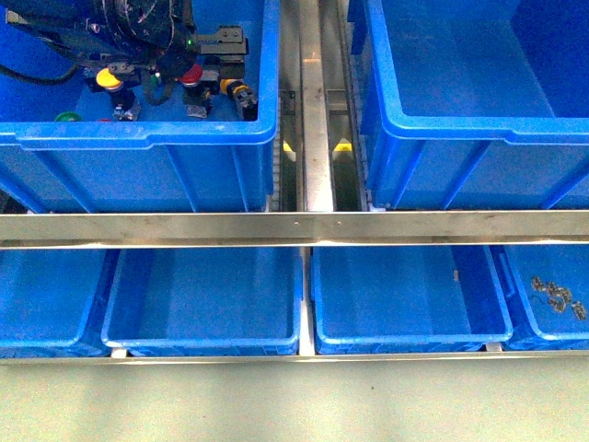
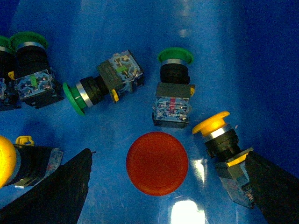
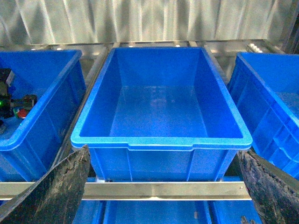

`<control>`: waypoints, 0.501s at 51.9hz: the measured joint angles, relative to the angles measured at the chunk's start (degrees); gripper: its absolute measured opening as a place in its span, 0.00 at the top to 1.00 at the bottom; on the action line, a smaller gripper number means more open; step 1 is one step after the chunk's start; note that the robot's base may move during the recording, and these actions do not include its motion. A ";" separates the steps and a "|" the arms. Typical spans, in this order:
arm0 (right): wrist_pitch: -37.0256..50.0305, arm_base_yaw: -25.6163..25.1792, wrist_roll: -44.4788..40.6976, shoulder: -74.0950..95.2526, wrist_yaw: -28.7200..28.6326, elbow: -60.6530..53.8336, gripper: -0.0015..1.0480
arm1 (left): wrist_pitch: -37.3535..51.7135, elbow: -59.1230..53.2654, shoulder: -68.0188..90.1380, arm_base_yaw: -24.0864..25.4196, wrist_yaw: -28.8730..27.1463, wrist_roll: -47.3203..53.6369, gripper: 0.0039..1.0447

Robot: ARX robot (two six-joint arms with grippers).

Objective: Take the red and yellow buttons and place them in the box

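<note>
My left gripper (image 2: 168,198) is open, low inside the source crate (image 1: 138,138). A red button (image 2: 157,163) stands cap-up between its fingers, touching neither. One yellow button (image 2: 219,135) lies on its side against one finger (image 2: 273,186). Another yellow button (image 2: 5,161) lies beside the other finger. The front view shows the left arm (image 1: 138,32) over the red button (image 1: 190,77) and a yellow button (image 1: 109,79). My right gripper (image 3: 163,200) is open and empty, facing the box (image 3: 161,142) from outside. The double-rimmed box (image 1: 479,138) holds nothing that shows.
Green-capped switches (image 2: 175,56) (image 2: 74,98) (image 2: 28,39) lie just beyond the red button. A metal rail (image 1: 294,227) crosses in front of both crates, and a metal track (image 1: 315,110) runs between them. Lower blue crates (image 1: 202,295) (image 1: 405,295) sit below; one holds small metal parts (image 1: 557,296).
</note>
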 joint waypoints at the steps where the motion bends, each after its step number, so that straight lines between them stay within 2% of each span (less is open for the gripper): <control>1: 0.00 0.00 0.00 0.00 0.00 0.00 0.07 | -0.04 0.02 0.00 0.00 0.00 -0.11 0.08; 26: 0.00 0.00 0.00 0.00 0.02 0.00 0.07 | -2.47 1.95 0.96 0.31 -0.42 -0.81 0.08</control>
